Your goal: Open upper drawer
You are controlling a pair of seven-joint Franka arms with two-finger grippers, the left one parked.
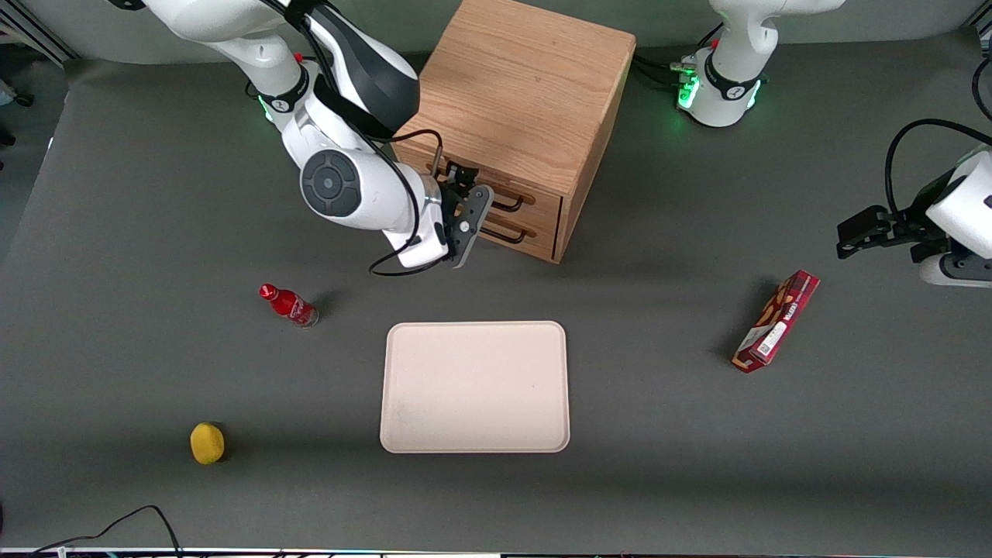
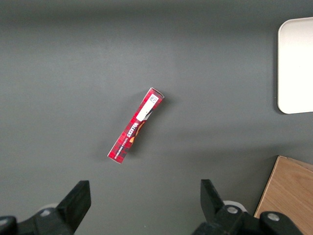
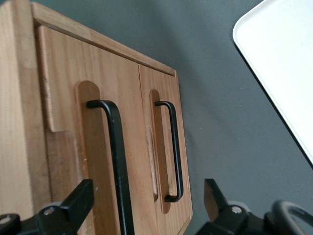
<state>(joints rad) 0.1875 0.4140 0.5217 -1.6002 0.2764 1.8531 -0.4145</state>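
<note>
The light oak cabinet [image 1: 519, 85] has two drawers with black bar handles. The upper drawer [image 1: 542, 203] looks closed; its handle [image 1: 509, 203] lies above the lower drawer's handle [image 1: 504, 231]. My right gripper [image 1: 467, 217] hovers just in front of the drawer fronts, at handle height. In the right wrist view the gripper [image 3: 146, 196] is open wide. Its dark fingers [image 3: 73, 203] stand clear of the wood. The upper drawer's handle [image 3: 117, 161] and the lower drawer's handle [image 3: 175, 152] both show between them, and neither is touched.
A cream tray [image 1: 474, 386] lies on the grey table nearer the front camera than the cabinet. A small red bottle [image 1: 288, 304] and a yellow fruit [image 1: 207, 442] lie toward the working arm's end. A red box [image 1: 776, 320] lies toward the parked arm's end.
</note>
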